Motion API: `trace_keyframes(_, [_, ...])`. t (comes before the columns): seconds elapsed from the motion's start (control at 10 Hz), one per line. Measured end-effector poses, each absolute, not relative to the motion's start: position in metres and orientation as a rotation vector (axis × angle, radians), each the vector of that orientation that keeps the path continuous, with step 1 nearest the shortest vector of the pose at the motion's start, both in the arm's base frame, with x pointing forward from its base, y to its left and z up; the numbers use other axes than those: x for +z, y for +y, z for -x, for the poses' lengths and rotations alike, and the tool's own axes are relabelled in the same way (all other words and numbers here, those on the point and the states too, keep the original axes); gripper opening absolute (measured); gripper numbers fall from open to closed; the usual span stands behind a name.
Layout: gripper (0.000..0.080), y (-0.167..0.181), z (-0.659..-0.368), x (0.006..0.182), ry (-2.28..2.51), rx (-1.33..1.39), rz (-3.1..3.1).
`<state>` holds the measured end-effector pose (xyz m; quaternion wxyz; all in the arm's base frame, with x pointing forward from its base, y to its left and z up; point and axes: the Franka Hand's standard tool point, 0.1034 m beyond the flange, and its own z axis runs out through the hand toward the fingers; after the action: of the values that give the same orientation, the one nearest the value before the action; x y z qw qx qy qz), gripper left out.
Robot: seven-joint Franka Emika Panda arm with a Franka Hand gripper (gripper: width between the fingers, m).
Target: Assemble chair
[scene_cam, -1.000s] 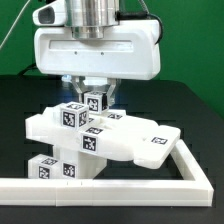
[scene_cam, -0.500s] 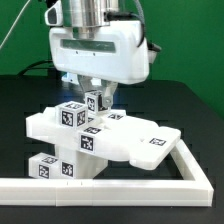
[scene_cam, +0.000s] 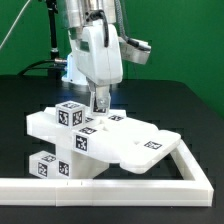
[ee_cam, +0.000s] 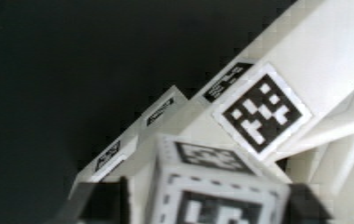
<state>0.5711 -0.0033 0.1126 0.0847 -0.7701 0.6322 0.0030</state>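
The chair's matte-white parts lie joined on the black table: a flat slab (scene_cam: 135, 142) with tags, a tagged block (scene_cam: 68, 115) on its near-left end and short tagged posts (scene_cam: 46, 166) below it. My gripper (scene_cam: 100, 101) stands straight down over the slab's middle and is opening around a short square post (scene_cam: 100, 106) that stands upright on the slab. In the wrist view the post's tagged top (ee_cam: 218, 192) sits between my dark fingers (ee_cam: 106, 200), with the slab's tagged edge (ee_cam: 263, 105) beyond it.
A long white L-shaped rail (scene_cam: 120, 186) runs along the front and up the exterior view's right side, close to the chair parts. Cables hang behind the arm at the back left.
My wrist has turned about its vertical axis over the last second, so the gripper body now shows edge-on. The post stays at the same spot on the slab.
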Motion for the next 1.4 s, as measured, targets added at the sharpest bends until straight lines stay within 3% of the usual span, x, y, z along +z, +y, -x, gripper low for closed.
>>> trace_keyframes(0.2, [0.0628,-0.003,-0.5695,0.1126,1.582,-0.002,2.534])
trace_keyframes(0.6, [0.0649,-0.002,-0.5737,0.1129,0.668,-0.001,2.999])
trace_keyframes(0.9, [0.0637,-0.0053,-0.5737,0.1123,0.641,-0.01,3.006])
trace_keyframes(1.1, [0.028,-0.005,-0.5737,0.1122,0.797,-0.005,2.967])
trace_keyframes(1.4, [0.0282,-0.0046,-0.5738,0.1122,1.079,0.006,2.875])
